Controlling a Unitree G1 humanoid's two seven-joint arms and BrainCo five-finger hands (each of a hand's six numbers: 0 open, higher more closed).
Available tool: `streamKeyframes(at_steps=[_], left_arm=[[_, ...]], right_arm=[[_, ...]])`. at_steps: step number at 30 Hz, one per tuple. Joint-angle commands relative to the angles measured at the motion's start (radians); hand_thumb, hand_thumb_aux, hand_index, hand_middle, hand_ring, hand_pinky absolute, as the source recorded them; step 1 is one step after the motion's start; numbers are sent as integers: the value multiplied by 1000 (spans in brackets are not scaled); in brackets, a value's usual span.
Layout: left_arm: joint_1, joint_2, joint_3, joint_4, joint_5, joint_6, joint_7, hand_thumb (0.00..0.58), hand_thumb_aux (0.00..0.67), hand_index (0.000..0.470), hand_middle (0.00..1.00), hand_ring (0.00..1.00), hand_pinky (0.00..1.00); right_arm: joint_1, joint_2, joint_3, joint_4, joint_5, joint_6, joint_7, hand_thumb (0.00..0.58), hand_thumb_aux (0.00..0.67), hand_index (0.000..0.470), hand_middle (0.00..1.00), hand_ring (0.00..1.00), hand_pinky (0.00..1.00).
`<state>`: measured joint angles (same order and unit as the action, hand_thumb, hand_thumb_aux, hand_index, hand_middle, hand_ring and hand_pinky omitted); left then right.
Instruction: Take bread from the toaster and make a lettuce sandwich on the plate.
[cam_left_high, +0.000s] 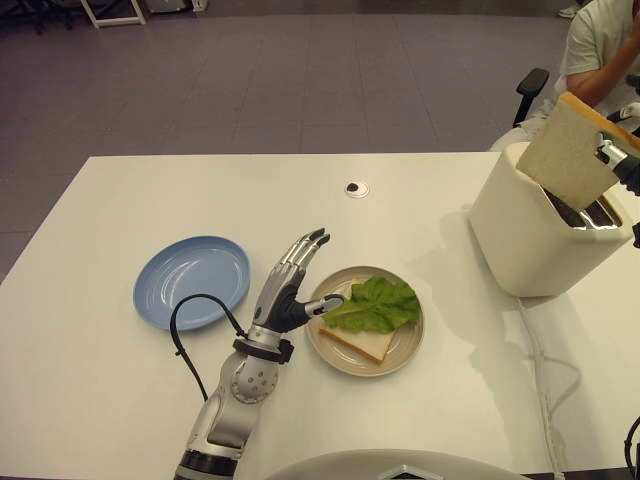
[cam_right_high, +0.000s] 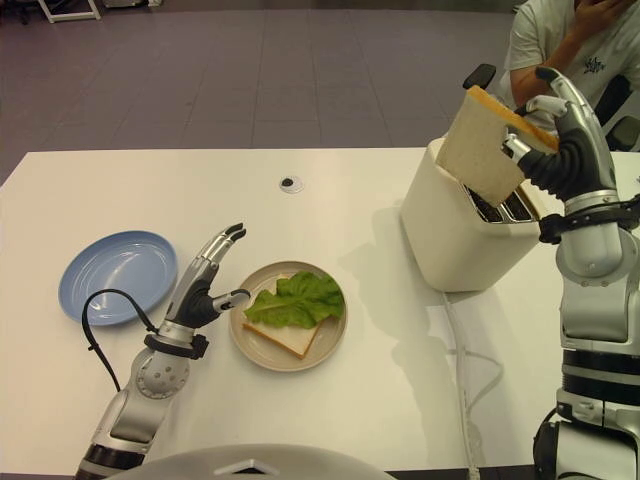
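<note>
A beige plate (cam_left_high: 405, 345) in the middle of the white table carries a bread slice (cam_left_high: 358, 346) with a green lettuce leaf (cam_left_high: 377, 305) lying on it. My left hand (cam_left_high: 292, 290) is just left of the plate, fingers spread open, thumb tip at the plate's rim. At the right stands the cream toaster (cam_right_high: 455, 245). Above its slots my right hand (cam_right_high: 565, 150) is shut on a second bread slice (cam_right_high: 483, 150), held tilted with its lower corner still over the slot.
An empty blue plate (cam_left_high: 192, 281) lies left of my left hand. A small black and white grommet (cam_left_high: 356, 188) sits in the table behind the plates. The toaster's white cable (cam_right_high: 462, 380) runs toward the front edge.
</note>
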<state>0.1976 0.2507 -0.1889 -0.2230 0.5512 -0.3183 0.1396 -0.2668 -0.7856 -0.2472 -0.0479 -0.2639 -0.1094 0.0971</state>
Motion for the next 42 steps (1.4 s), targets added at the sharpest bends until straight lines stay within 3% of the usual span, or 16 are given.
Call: streamKeyframes(at_steps=[1, 7, 12, 19, 23, 29, 42], left_arm=[[7, -5, 0, -1, 16, 5, 5, 0, 0, 0, 0, 0, 0], [6, -5, 4, -3, 16, 4, 4, 0, 0, 0, 0, 0, 0], [0, -1, 15, 2, 10, 2, 4, 0, 0, 0, 0, 0, 0], [2, 7, 102, -4, -64, 2, 12, 0, 0, 0, 0, 0, 0], [13, 23, 164, -42, -105, 1, -6, 0, 0, 0, 0, 0, 0], [16, 4, 137, -42, -88, 0, -19, 0, 0, 0, 0, 0, 0], [21, 6, 116, -51, -68, 3, -32, 0, 0, 0, 0, 0, 0]], right_arm=[[-19, 26, 45, -17, -9, -7, 26, 580, 670, 470, 0, 0, 0], [-30, 40, 83, -52, -33, -64, 35, 580, 670, 470, 0, 0, 0], [-62, 95, 243, -167, -65, -195, 97, 580, 670, 470, 0, 0, 0], [-80, 194, 452, -147, -382, -385, -4, 580, 670, 470, 0, 0, 0], [-5, 221, 516, -136, -666, -323, -111, 580, 670, 470, 0, 0, 0], [53, 284, 562, -133, -813, -245, -203, 580, 670, 470, 0, 0, 0], [129, 298, 593, -152, -821, -206, -213, 580, 670, 470, 0, 0, 0]])
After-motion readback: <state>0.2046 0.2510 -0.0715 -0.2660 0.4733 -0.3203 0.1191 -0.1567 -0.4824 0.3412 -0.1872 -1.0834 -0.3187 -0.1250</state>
